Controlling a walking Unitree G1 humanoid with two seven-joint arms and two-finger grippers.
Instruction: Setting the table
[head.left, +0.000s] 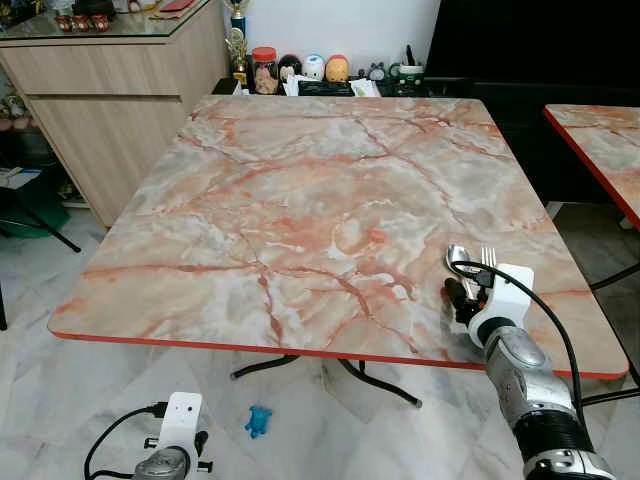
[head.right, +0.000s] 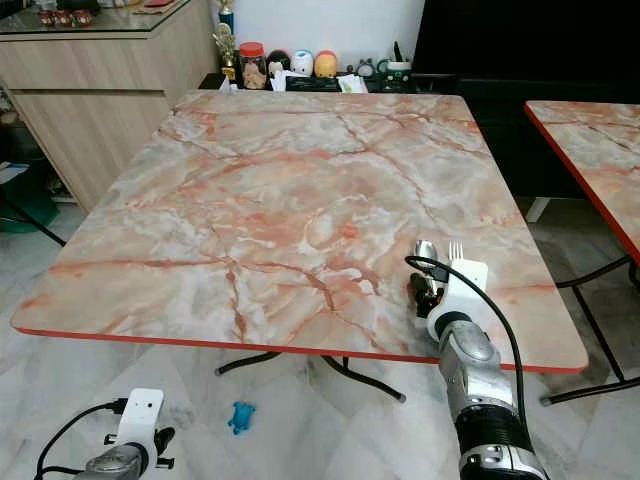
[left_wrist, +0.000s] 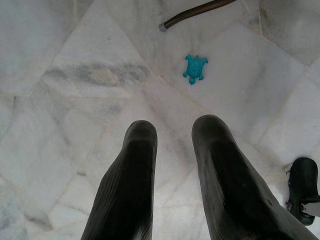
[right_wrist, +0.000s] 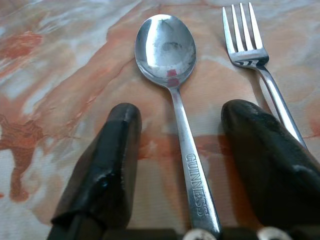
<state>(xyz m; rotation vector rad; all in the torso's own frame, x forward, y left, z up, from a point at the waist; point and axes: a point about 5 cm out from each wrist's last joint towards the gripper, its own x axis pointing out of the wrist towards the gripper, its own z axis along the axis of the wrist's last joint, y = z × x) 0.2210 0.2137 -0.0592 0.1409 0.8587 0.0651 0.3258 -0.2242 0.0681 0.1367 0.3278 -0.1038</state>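
A steel spoon (right_wrist: 166, 47) and a fork (right_wrist: 245, 40) lie side by side on the pink marble table (head.left: 300, 200), near its front right corner. My right gripper (right_wrist: 182, 120) rests low over the table, open, its two black fingers straddling the spoon's handle without closing on it. One finger (right_wrist: 265, 150) covers part of the fork's handle. From the head, the spoon (head.left: 457, 255) and fork (head.left: 488, 258) lie just beyond that gripper (head.left: 465, 292). My left gripper (left_wrist: 175, 130) hangs open over the floor, holding nothing.
A wooden cabinet (head.left: 110, 90) stands at the back left. Jars and figurines (head.left: 300, 70) line a low shelf behind the table. A second marble table (head.left: 600, 140) is on the right. A blue turtle toy (head.left: 258, 420) lies on the marble floor by the table's legs (head.left: 380, 385).
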